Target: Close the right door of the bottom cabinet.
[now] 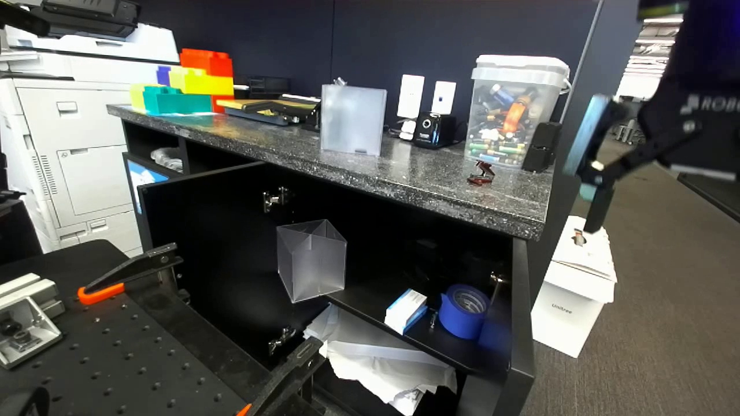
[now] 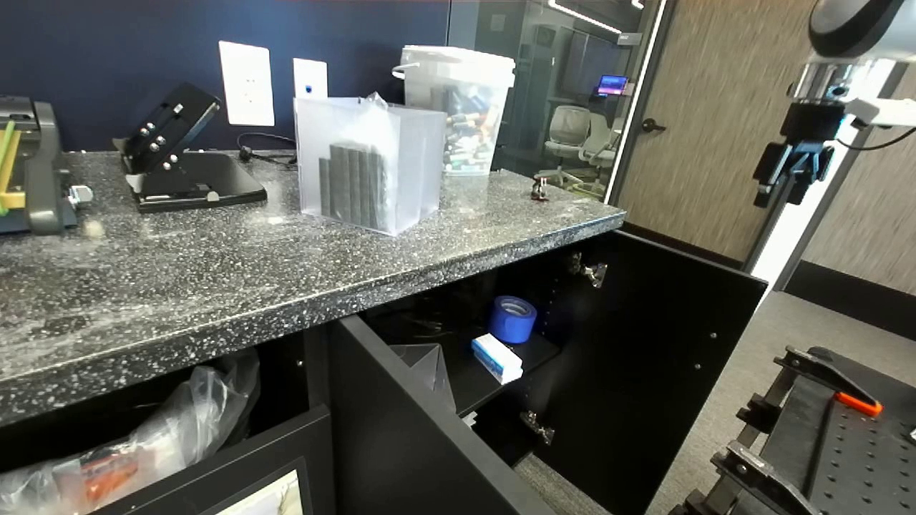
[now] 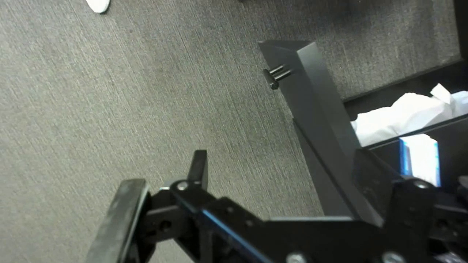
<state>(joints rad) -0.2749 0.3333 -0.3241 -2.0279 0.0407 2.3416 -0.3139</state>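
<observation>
Illegible lettering shows on a white carton (image 1: 569, 300) standing on the carpet (image 1: 665, 271) right of the bottom cabinet (image 1: 381, 248), in an exterior view; "ROBO", cut by the frame edge, shows on a dark housing (image 1: 705, 136) at right, while lettering on a small black desktop device (image 1: 439, 130) is too small to make out. The right door (image 1: 523, 312) is swung out at the cabinet's right end; a frosted bin (image 1: 312, 266) stands near the swung-out left door (image 1: 202, 248), left of a white-and-blue box (image 1: 406, 311) and a roll of blue tape (image 1: 462, 315). In an exterior view, a perforated work surface (image 2: 844, 465) lies near right, and a bucket of small colourful pieces stands far right on the speckled countertop (image 2: 215, 272). In the wrist view, the gripper (image 3: 280, 160) has its fingers spread, carpet and part of the right door showing between them; a black handle (image 3: 271, 78) juts from the door's outer face.
</observation>
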